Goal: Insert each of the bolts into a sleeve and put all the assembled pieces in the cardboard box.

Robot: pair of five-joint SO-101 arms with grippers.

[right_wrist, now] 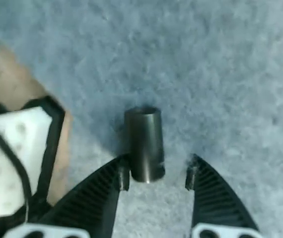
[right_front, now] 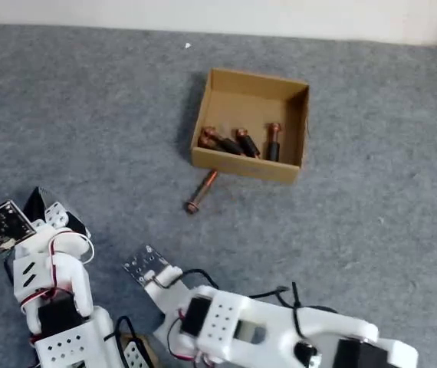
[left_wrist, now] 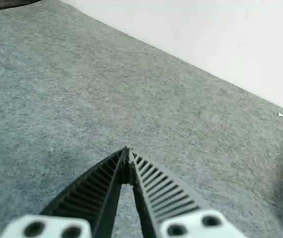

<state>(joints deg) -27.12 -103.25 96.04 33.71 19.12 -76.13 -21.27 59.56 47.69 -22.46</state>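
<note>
Table (right_front: pixel 372 230): grey felt-like cover, runs to a white wall (left_wrist: pixel 221 34) at the far edge. Left arm (right_front: pixel 54 276) sits at the near left corner of the high view, right arm (right_front: pixel 280 333) along the near edge, bent low toward the left arm's base. Cardboard box (right_front: pixel 245 170): open top, upright, mid-table on the far side, well apart from both arms. Contents: 4 assembled pieces (right_front: pixel 239 142), each a dark sleeve w/ a copper-coloured bolt end showing, all lying flat on the box floor against the wall nearest the arms. Left and centre pieces lie slanted and close together, right piece lies roughly straight front-to-back, a little apart from them. One loose bolt (right_front: pixel 202 192), copper-coloured, lies outside the box on the table, just beside the near wall's left corner, slanted, head end toward the arms; contact w/ the box cannot be confirmed. One loose sleeve (right_wrist: pixel 144 141), dark, lies on its side on the table by the right arm, open end facing the wrist camera. Right gripper (right_wrist: pixel 156 171): released, fingers spread, the sleeve's near end between the fingertips, close against one and clear of the other; nothing grasped. Left gripper (left_wrist: pixel 127 156): clenched, tips meeting, nothing between them, above bare grey cover w/ the wall beyond. A tan patch (right_wrist: pixel 57 148) shows beside a white arm part near the sleeve; what it is cannot be told.
</note>
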